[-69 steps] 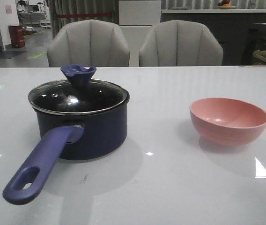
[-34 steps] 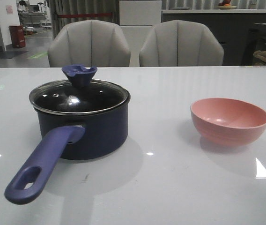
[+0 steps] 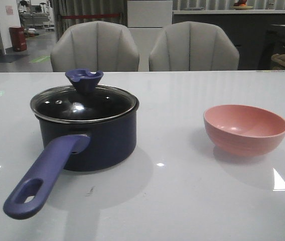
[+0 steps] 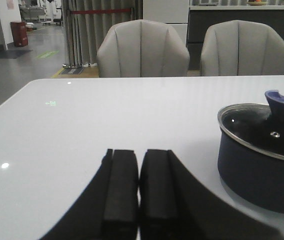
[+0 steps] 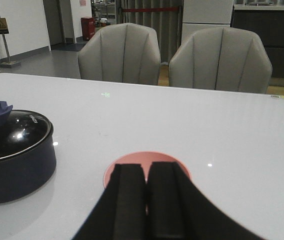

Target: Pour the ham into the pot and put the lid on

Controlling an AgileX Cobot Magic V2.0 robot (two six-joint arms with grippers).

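Orange ham slices not visible anywhere: dark navy-blue saucepan interior is too dark to read through its clear glass lid with flared blue knob, and the pink round bowl is mostly blocked by the right gripper.

Glossy white table, catching bright glints of overhead light. Toward the left, resting directly on it, navy-blue pot, long purple-blue handle angled to the near-left edge. Toward the right, well apart from that, pink bowl, standing upright on the surface, interior bare. Faint dark smudge on the tabletop just ahead of the saucepan.
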